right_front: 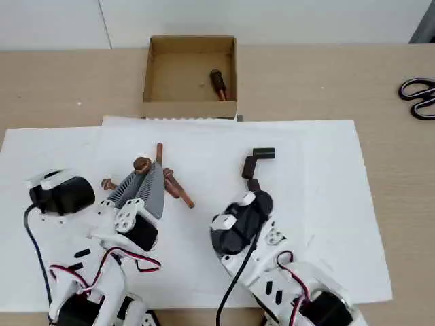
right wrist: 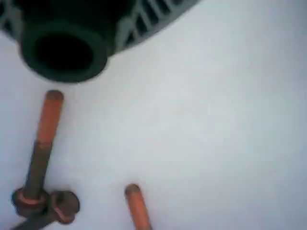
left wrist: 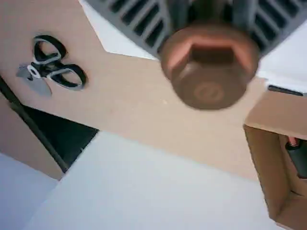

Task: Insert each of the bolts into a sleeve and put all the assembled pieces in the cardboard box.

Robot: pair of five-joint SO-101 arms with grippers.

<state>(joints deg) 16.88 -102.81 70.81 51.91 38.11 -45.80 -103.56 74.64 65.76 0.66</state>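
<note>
Left fingers (left wrist: 134, 17) are clamping a bolt (left wrist: 208, 72), right fingers (right wrist: 148, 19) are gripping a sleeve (right wrist: 64, 52); the bolt and the sleeve are apart.

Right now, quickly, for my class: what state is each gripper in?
Left gripper: closed, holding a bolt.
Right gripper: closed, holding a black sleeve.

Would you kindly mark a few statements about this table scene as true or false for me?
1. The left pincer holds a bolt. True.
2. The cardboard box is empty. False: one assembled piece lies inside it.
3. The right pincer holds a black sleeve. True.
4. The scissors lie on the white paper. False: they lie on the bare table, off the paper.
</note>
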